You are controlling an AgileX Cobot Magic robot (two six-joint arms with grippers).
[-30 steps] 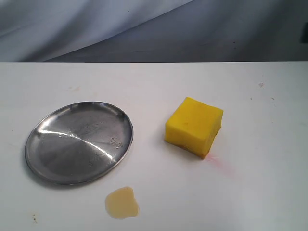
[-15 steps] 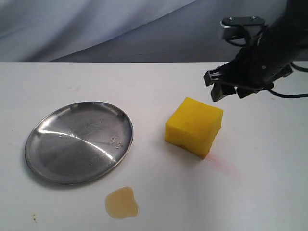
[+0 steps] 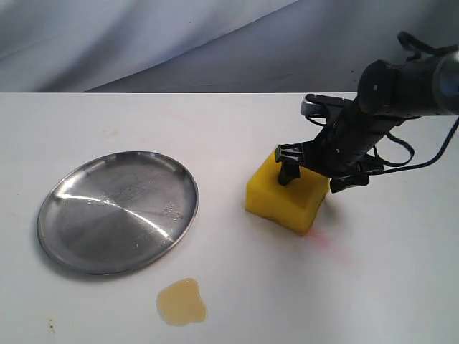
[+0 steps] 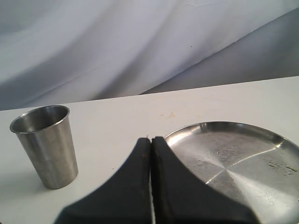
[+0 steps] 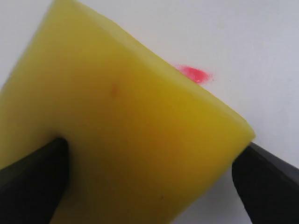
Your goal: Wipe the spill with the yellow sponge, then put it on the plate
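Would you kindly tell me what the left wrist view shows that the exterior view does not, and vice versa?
Only the left wrist view: an upright metal cup on the table and the left claw, its fingers pressed together. Only the exterior view: the yellow sponge, the right claw with one finger over it and the other beside it, the spill near the plate, and a pink streak by the sponge. Both: the plate and the white table.
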